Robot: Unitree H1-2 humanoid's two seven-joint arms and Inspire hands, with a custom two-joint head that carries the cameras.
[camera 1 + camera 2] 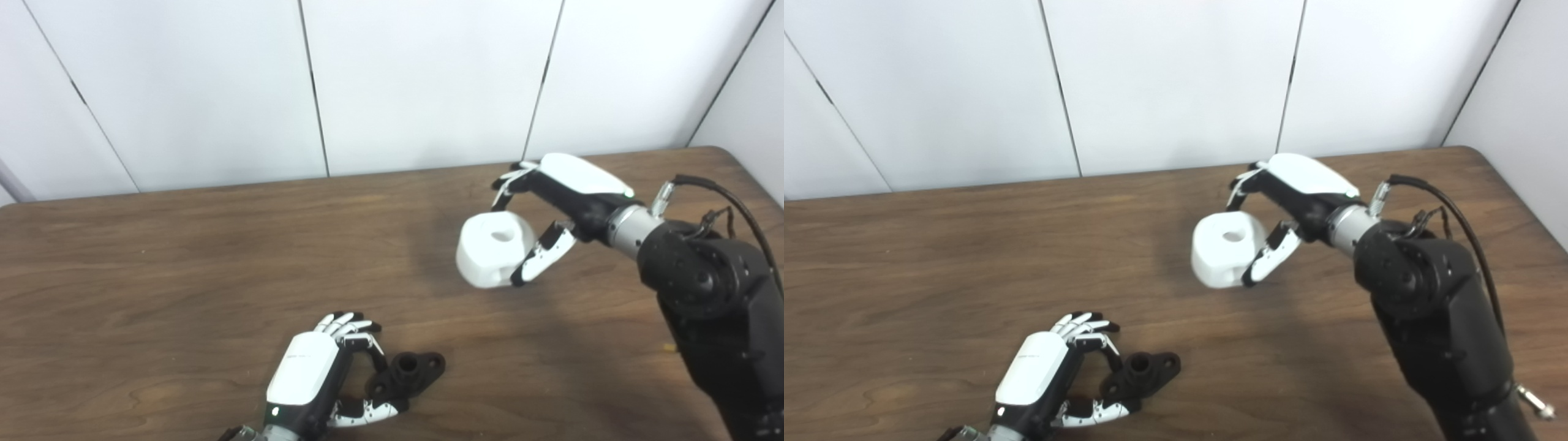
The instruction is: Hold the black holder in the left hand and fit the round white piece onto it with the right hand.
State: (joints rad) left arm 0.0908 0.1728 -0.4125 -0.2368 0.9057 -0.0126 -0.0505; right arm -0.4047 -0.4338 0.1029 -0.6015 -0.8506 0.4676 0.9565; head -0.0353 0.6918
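right hand (554, 202) is what we see first, toward the far right of the worktop (184, 275), its fingers (507, 184) curled over the top of the round white piece (493, 248) and its thumb pressed on the near side, so it is clamped on that piece. we cannot tell whether the piece is lifted clear of the wood or resting on it. the left hand (318, 380) sits near the front edge, its fingers and thumb closed around one end of the black holder (407, 370), which lies low against the worktop; whether it touches the wood we cannot tell. the two hands are well apart, with bare wood between them. the white piece is a smooth, matt, drum-like block with rounded edges and a round hole in its top face. the holder is dull black, with a short raised collar in the middle and a flat lobe with a hole at the far end. the worktop is dark brown wood grain, and pale wall panels (429, 79) stand behind it.
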